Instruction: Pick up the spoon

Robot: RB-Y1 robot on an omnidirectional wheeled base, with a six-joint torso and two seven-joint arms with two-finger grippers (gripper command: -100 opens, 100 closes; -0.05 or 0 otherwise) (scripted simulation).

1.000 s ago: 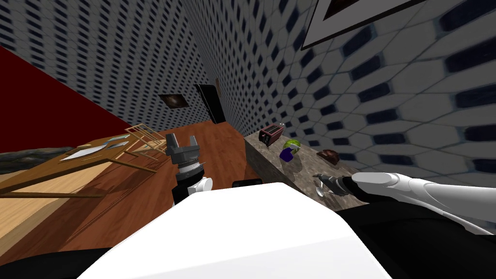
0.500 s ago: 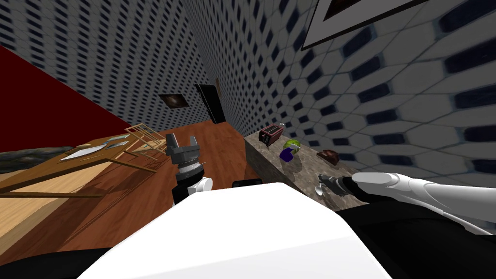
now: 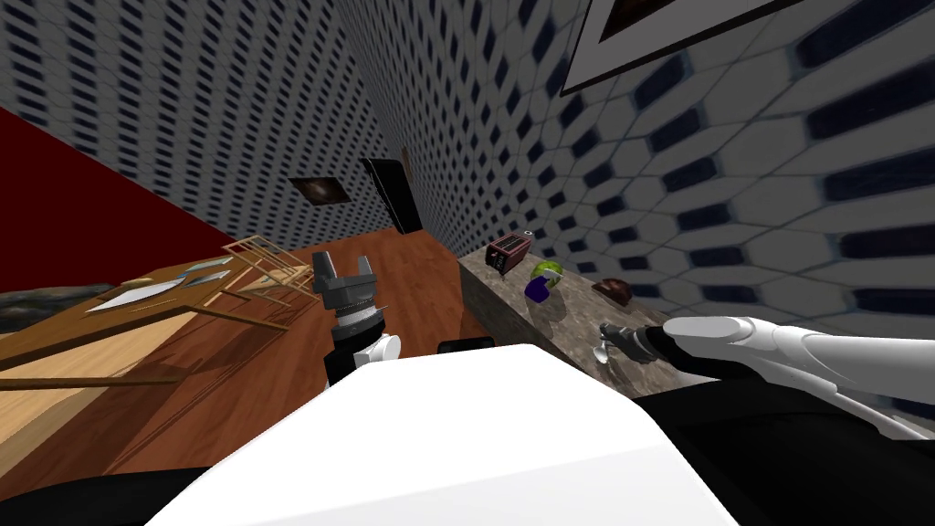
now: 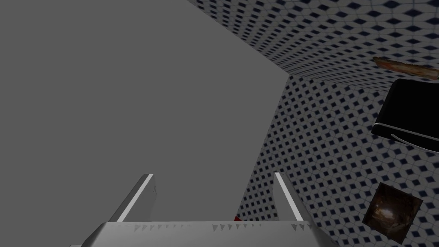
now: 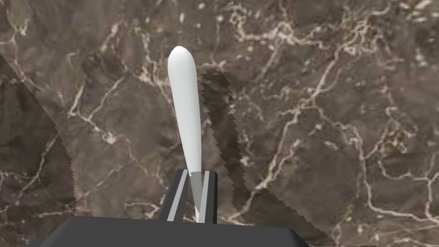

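A white spoon (image 5: 185, 98) sticks out from between the two fingers of my right gripper (image 5: 194, 173), which is shut on its narrow end. Below it lies the brown marbled counter (image 5: 321, 107), where the spoon casts a shadow. In the head view the right gripper (image 3: 610, 341) hovers over the near part of the counter (image 3: 557, 320) with the spoon (image 3: 601, 354) hanging pale at its tip. My left gripper (image 3: 341, 267) is raised in front of my chest over the wooden floor, open and empty, and the left wrist view also shows this left gripper (image 4: 214, 193) with its fingers apart.
Farther along the counter stand a dark red toaster (image 3: 508, 252), a green and purple item (image 3: 545, 278) and a brown item (image 3: 614, 289). A tiled wall runs behind the counter. A wooden table (image 3: 91, 320) and chair (image 3: 265, 265) are to the left.
My right gripper's fingers have closed on the spoon. My head view has shifted slightly. The left arm has stayed where it was.
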